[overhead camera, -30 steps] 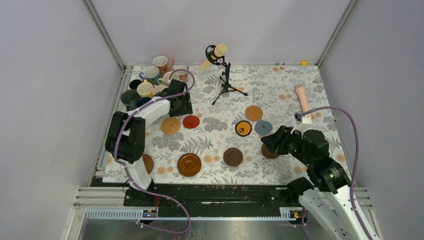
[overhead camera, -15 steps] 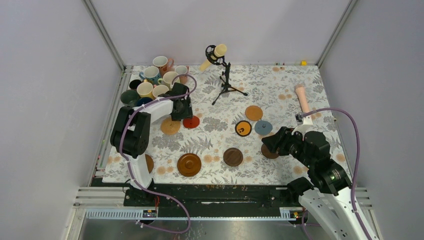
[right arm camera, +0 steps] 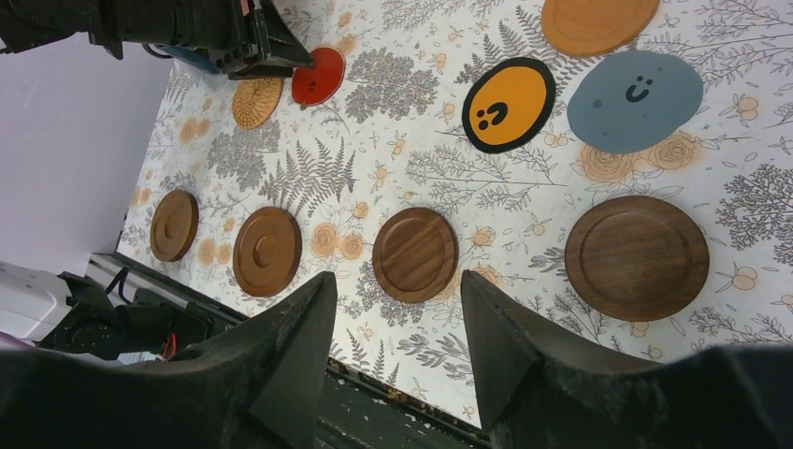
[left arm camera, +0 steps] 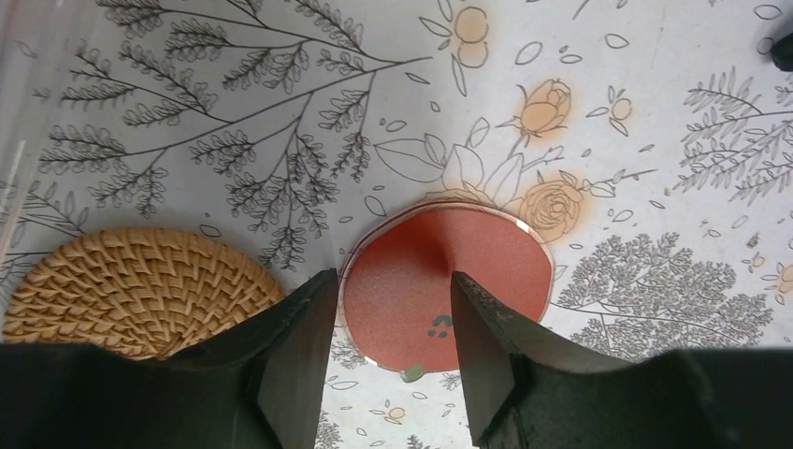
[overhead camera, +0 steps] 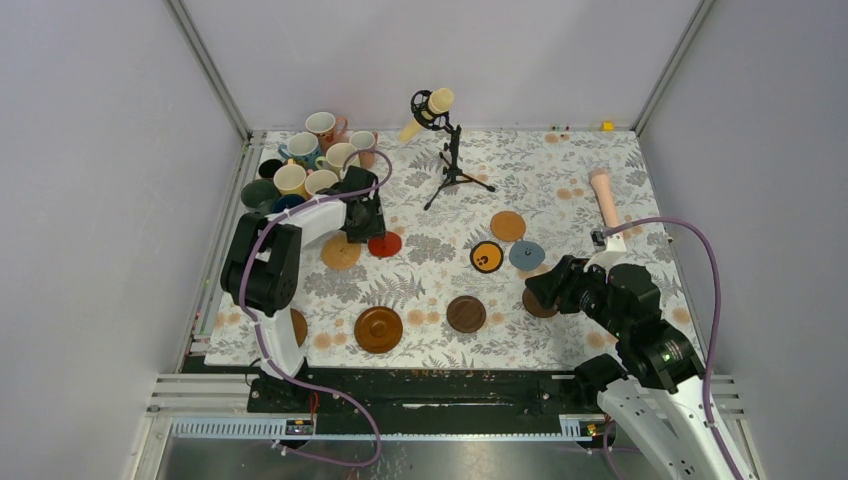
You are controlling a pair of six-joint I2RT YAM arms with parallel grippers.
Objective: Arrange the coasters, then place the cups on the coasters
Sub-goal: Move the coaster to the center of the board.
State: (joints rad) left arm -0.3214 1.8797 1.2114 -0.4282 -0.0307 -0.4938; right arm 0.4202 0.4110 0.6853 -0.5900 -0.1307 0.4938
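Left end effector [left arm camera: 391, 281]: partly closed, one fingertip at the left edge of the red coaster [left arm camera: 444, 271] and the other over its top. This coaster lies flat on the bench [left arm camera: 281, 75], just beside a woven tan coaster [left arm camera: 131, 285]. Whether the fingertips touch it cannot be told.

Right end effector [right arm camera: 395, 279]: released and empty, held above the dark wooden coasters [right arm camera: 636, 255] at the near right. An orange coaster [right arm camera: 508, 103] and a grey-blue coaster [right arm camera: 634, 89] lie side by side beyond them.

Cups [overhead camera: 300, 170]: clustered in the far left corner.

mugs [overhead camera: 300, 165] crowd far-left corner, mic stand [overhead camera: 452, 160] mid-back, bare cloth [overhead camera: 400, 175] btwn
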